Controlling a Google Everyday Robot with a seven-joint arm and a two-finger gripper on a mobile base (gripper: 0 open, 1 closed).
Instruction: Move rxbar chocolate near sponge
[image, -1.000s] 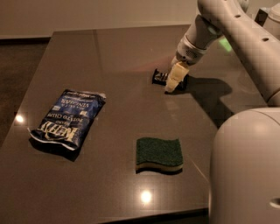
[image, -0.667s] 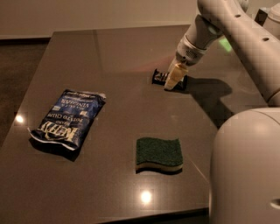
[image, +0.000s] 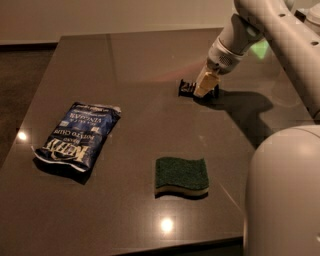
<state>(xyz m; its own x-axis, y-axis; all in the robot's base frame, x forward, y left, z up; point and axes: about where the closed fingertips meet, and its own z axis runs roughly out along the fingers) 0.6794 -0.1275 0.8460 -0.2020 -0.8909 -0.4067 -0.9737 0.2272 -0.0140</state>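
Item: rxbar chocolate (image: 186, 89), a small flat black wrapper with its ribbed left end showing. It lies on the far right part of the counter (image: 125, 65). The hand (image: 205, 88) is down over the bar's middle, hiding it; cannot tell whether it grips. The sponge (image: 181, 175), dark green over pale foam, lies well apart toward the front. A blue chip bag (image: 79, 135) lies at left.

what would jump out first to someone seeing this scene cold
Probably the big white arm reaching in from the upper right, its gripper down at the small black rxbar chocolate at the far right of the dark table. Next, the blue chip bag lying at the left, and the green sponge alone near the front edge, well apart from the bar.
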